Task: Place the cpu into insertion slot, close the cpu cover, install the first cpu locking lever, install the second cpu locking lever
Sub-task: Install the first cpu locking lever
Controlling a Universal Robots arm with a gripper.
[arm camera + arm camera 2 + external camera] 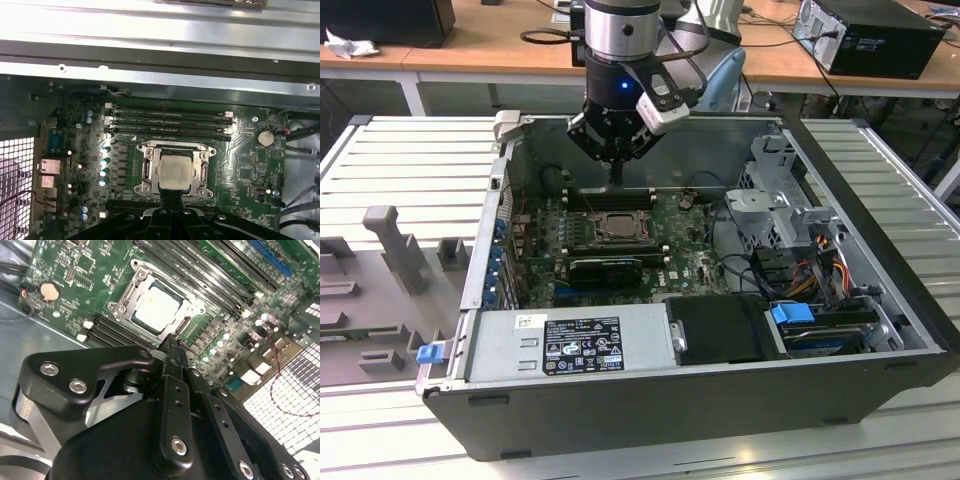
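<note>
Here our gripper (pixel 171 343) is pinched shut on nothing, its tip poised close over one edge of the insertion slot (pixel 146 171). The cpu (pixel 175 170) sits seated there, with the cpu cover (pixel 173 149) folded down around it. We judge a locking lever to be the step in hand, calling for a closed tip pressing down and sideways. The chip lies flat, face up. It is nearly square, so it has no real long axis, and its edges run parallel to the memory slots (pixel 170 122).

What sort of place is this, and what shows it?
Probably a robotics lab or workshop: an open black metal computer case sits on a ribbed grey metal table, a robot arm's tool hangs over its green circuit board, and wooden desks stand behind.
</note>
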